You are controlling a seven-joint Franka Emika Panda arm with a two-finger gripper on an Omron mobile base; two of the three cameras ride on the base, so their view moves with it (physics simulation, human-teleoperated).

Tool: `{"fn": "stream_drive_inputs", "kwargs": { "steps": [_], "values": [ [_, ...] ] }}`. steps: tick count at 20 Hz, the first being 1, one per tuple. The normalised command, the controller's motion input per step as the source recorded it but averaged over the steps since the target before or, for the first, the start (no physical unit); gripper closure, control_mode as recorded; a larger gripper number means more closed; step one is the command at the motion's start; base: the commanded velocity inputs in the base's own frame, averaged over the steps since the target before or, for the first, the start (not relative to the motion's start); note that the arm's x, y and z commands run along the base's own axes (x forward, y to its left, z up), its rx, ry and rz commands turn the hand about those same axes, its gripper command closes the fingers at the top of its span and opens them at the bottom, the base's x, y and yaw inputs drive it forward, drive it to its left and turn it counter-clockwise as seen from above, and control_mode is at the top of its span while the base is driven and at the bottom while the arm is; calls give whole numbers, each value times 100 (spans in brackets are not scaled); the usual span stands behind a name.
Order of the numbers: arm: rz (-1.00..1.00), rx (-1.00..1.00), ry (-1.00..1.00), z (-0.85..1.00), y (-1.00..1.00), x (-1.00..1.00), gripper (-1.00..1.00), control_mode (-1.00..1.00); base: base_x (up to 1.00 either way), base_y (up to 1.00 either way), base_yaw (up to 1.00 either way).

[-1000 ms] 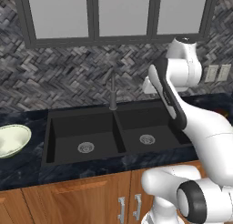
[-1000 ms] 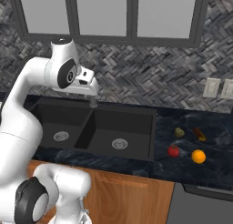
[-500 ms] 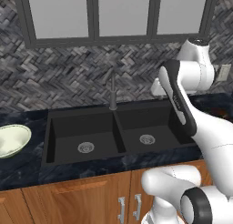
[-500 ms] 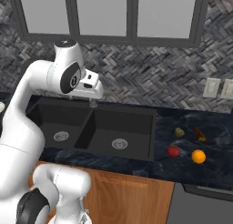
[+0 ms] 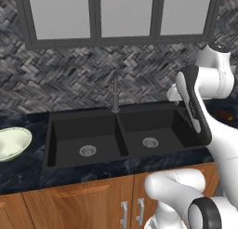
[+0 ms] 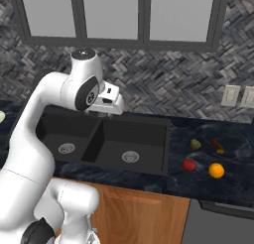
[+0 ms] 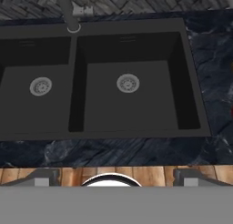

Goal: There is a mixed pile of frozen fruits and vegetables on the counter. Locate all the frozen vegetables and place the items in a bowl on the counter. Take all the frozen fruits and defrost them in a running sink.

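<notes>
Back wall (image 6: pixel 188 84): grey herringbone tile, full width behind the worktop. Above it, a row of wall cabinets (image 5: pixel 125 14) with dark frames and pale frosted panes. On the right, two white wall plates (image 6: pixel 237 95) side by side on the tile. Below, wooden cabinet fronts (image 5: pixel 88 202) with metal bar handles (image 5: pixel 131 213). Dark grey appliance front (image 6: pixel 218 227) at lower right. Lighting even, flat.

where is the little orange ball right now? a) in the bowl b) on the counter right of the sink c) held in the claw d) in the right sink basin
b: the orange ball sits on the dark counter to the right of the sink, next to the red round item; both basins hold nothing but their drains.
</notes>
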Motion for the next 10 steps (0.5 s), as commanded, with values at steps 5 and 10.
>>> {"fn": "stream_drive_inputs", "kwargs": {
  "steps": [5, 10],
  "values": [
    [-3, 0, 1, -14, -33, -5, -100, -100, 0, 0, 0],
    [-4, 0, 4, -16, -27, 0, -100, -100, 0, 0, 0]
  ]
}}
